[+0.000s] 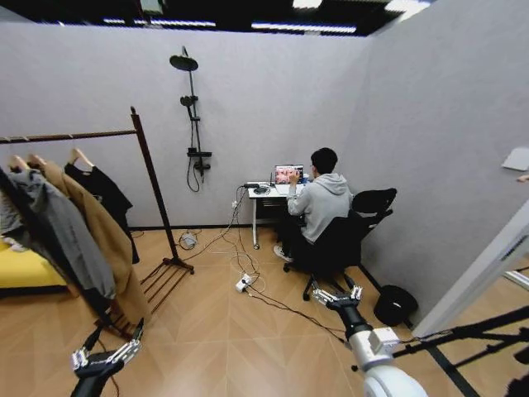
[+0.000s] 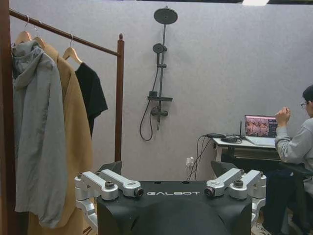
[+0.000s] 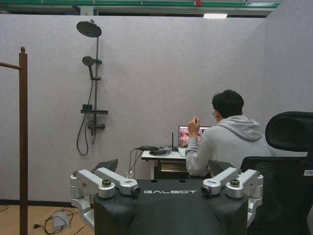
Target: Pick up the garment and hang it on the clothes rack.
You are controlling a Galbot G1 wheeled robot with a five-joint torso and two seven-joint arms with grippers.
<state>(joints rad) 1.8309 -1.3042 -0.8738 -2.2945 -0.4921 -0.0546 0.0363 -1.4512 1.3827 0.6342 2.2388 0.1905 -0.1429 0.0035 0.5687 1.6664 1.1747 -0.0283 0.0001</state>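
Black short-sleeved garment [image 1: 101, 192] | wooden hanger | on clothes rack [image 1: 154, 184] rail

The clothes rack [image 1: 154, 194] runs off the picture's edge; beside its post, the garment [image 1: 101, 195] is half-covered by the tan coat [image 1: 95, 227], print unreadable.

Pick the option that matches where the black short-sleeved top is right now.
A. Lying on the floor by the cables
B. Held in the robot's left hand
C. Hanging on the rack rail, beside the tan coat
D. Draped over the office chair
C. The garment hangs on its wooden hanger from the rail of the clothes rack, next to the tan coat; the left hand and right hand are both open and hold nothing.
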